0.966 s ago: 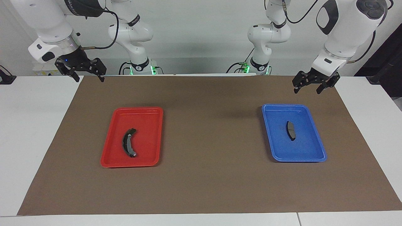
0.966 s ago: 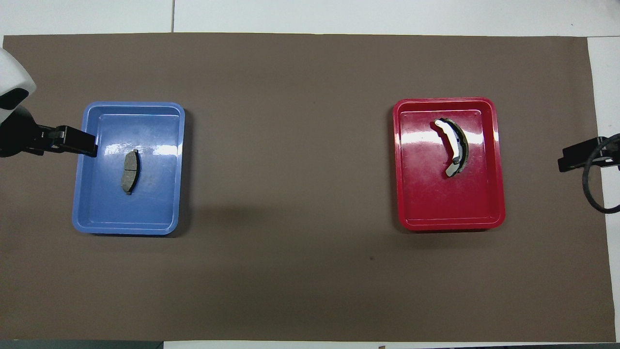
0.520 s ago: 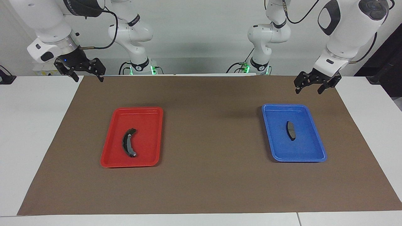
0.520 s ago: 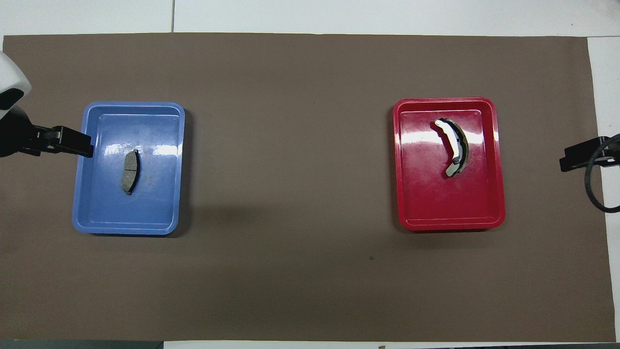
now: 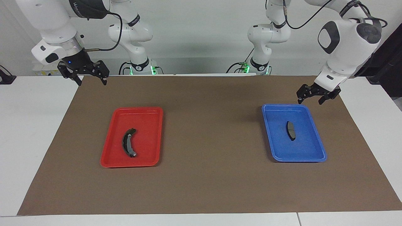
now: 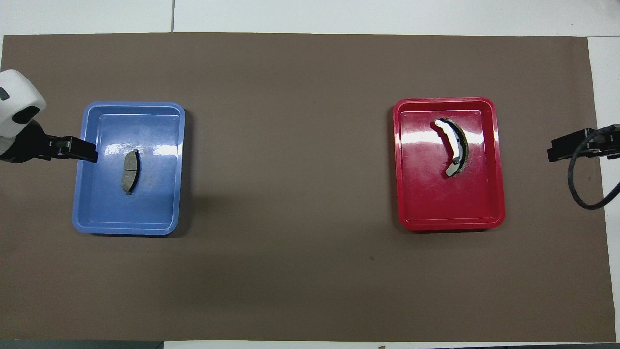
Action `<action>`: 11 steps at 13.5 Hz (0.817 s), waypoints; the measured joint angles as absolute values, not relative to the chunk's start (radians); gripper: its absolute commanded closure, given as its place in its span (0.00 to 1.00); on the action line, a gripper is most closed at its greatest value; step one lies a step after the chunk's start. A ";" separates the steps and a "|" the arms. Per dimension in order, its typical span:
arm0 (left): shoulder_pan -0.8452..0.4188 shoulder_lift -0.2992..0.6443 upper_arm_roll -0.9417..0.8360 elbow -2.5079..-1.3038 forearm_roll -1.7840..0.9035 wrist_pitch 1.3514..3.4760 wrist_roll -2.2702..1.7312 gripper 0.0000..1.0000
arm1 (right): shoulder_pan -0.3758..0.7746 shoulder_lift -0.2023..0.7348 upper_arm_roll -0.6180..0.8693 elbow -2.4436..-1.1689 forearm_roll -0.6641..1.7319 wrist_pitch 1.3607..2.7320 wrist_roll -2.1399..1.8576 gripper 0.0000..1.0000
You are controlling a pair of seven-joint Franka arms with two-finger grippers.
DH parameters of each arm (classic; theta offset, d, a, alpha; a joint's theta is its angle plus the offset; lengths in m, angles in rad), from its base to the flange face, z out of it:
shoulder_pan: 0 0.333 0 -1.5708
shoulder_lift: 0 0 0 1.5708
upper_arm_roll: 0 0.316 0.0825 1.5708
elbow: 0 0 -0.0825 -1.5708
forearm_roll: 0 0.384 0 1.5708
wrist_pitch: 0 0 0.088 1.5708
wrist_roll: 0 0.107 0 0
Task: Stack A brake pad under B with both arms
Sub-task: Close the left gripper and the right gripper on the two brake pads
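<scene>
Since a second ago the left claw (image 5: 317, 97) has dropped lower and now hangs high over the outer side rim of the blue tray (image 5: 316, 157), fingers spread apart and empty. Right claw (image 5: 84, 74) barely shifted, sits high over the brown mat's (image 5: 207, 185) side edge at its own end of the bench, also spread open, nothing in it.

A brake pad (image 5: 291, 130) lies flat mid blue tray. B (image 5: 128, 146) is the curved one lying in the red tray (image 5: 106, 157), well apart from it.

My take: we're at the reach for the grey pad. I'd bring the left claw straight over its middle groove, pinch across the short width, and come down square so a fingertip doesn't nudge it sideways. It's thin, so get low before closing.
</scene>
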State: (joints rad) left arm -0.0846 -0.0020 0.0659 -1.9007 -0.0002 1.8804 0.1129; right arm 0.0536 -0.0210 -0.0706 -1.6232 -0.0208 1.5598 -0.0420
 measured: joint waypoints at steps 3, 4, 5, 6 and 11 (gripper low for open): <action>-0.084 0.008 0.079 -2.025 0.000 2.066 0.115 0.05 | 0.054 0.059 -0.030 -1.634 -0.021 1.656 -0.021 0.00; -0.084 0.013 0.080 -2.073 0.000 2.136 0.116 0.05 | 0.054 0.094 -0.020 -1.640 -0.020 1.698 -0.013 0.00; -0.084 0.020 0.080 -2.114 0.000 2.191 0.116 0.05 | 0.054 0.124 -0.013 -1.653 -0.020 1.746 -0.007 0.00; -0.084 0.031 0.080 -2.150 0.000 2.243 0.116 0.05 | 0.055 0.152 -0.006 -1.678 -0.020 1.805 0.001 0.00; -0.084 0.109 0.080 -2.267 0.000 2.457 0.116 0.06 | 0.055 0.202 0.021 -1.871 -0.020 2.067 0.018 0.00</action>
State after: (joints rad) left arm -0.0845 0.1088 0.0798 -2.2674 -0.0002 2.4568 0.1157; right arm 0.0545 0.2021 0.0214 -1.8710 -0.0197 2.0670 0.0184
